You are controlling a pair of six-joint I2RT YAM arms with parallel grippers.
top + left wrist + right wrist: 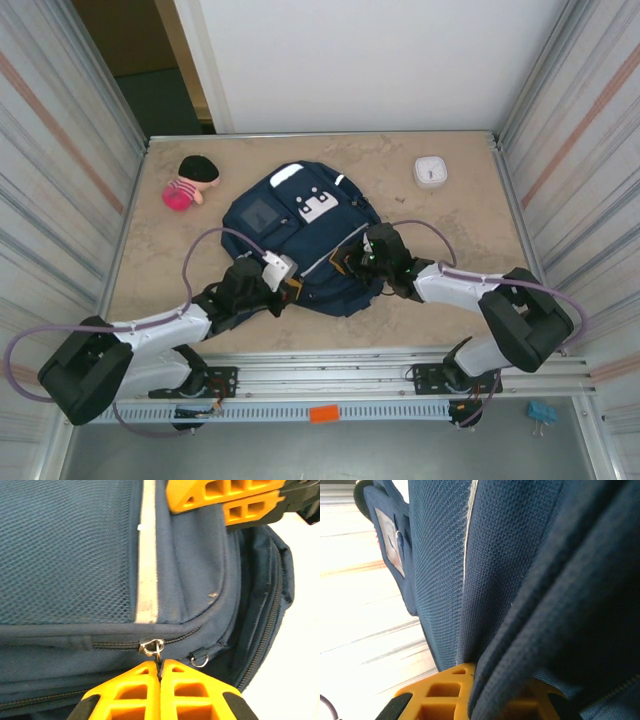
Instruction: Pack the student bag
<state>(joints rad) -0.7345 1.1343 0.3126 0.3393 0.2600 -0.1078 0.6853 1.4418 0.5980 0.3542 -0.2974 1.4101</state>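
Observation:
The student bag (290, 215), navy blue with white stripes and a white patch, lies flat mid-table. My left gripper (288, 287) is at its near-left edge. In the left wrist view its orange fingers (135, 690) are shut on the metal pull ring of a zipper slider (151, 645) on the bag (70, 555). My right gripper (356, 258) is at the bag's near-right side, shut on a fold of the bag's fabric (520, 570) that runs between its orange fingers (440, 690). Those right fingers (225, 500) also show at the top of the left wrist view.
A pink plush doll with black hair (190, 182) lies at the back left of the table. A small white square object (431, 172) sits at the back right. Corrugated metal walls close both sides. A blue clip (541, 413) lies beyond the near rail.

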